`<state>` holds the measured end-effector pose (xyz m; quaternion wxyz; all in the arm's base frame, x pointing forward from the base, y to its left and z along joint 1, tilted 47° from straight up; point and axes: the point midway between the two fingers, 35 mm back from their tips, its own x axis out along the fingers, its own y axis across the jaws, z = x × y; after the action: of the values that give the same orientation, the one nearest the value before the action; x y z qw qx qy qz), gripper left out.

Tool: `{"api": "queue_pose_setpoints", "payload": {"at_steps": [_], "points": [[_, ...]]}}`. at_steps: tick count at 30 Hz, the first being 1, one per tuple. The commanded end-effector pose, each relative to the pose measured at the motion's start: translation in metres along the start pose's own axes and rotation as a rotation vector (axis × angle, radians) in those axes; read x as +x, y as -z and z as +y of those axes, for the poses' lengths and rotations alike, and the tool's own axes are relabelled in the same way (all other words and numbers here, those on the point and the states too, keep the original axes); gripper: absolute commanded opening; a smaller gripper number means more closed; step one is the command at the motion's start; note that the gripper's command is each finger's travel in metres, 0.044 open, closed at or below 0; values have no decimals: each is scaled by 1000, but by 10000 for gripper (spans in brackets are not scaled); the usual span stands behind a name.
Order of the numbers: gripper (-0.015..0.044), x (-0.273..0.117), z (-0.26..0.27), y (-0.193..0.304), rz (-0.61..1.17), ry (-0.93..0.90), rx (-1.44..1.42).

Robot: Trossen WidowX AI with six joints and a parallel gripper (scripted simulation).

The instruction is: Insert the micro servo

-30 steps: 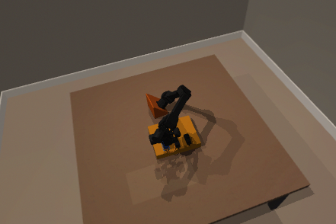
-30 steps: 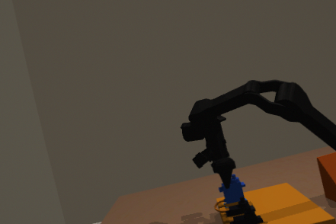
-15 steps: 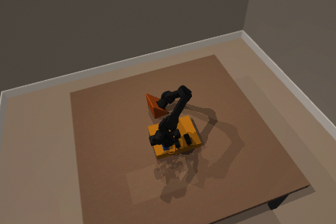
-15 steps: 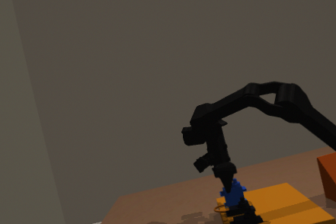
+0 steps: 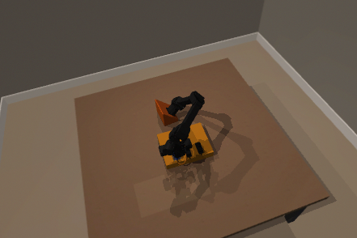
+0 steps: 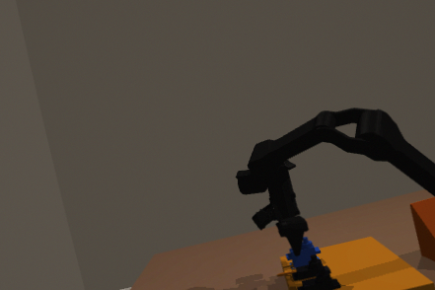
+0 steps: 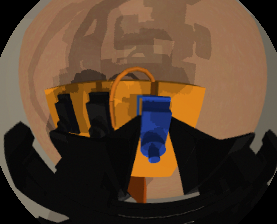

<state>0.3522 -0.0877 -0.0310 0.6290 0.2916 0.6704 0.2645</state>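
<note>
The blue micro servo (image 7: 156, 120) (image 6: 307, 255) is upright between the fingers of my gripper (image 7: 154, 119) (image 6: 297, 253), which is shut on it. Its output shaft points up. It is over the near-left part of the orange deck (image 5: 200, 129) (image 6: 362, 252) (image 7: 188, 102) in the exterior view. A blue outline (image 7: 138, 104), the pocket's marking, shows just beside the servo in the wrist view; the servo hides most of it. The orange cable (image 7: 134, 69) loops out to the left of the servo there. Whether the ears touch the deck, and whether the cable is in the notch, cannot be told.
Two black servos (image 7: 67, 114) (image 7: 98, 114) stand in the deck to the left of the blue one in the wrist view. A red-orange wedge (image 5: 166, 114) (image 6: 424, 229) stands behind the deck, near the arm's base. The brown table top (image 5: 113, 133) lies around them.
</note>
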Motion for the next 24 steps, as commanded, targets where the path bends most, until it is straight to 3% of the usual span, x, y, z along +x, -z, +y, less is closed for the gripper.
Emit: {"api": "queue_pose_setpoints", "payload": {"at_steps": [1, 19, 24], "points": [[0, 3, 1, -1, -5, -3, 2], [0, 21, 1, -1, -5, -4, 2], [131, 20, 0, 0, -5, -4, 2]]}}
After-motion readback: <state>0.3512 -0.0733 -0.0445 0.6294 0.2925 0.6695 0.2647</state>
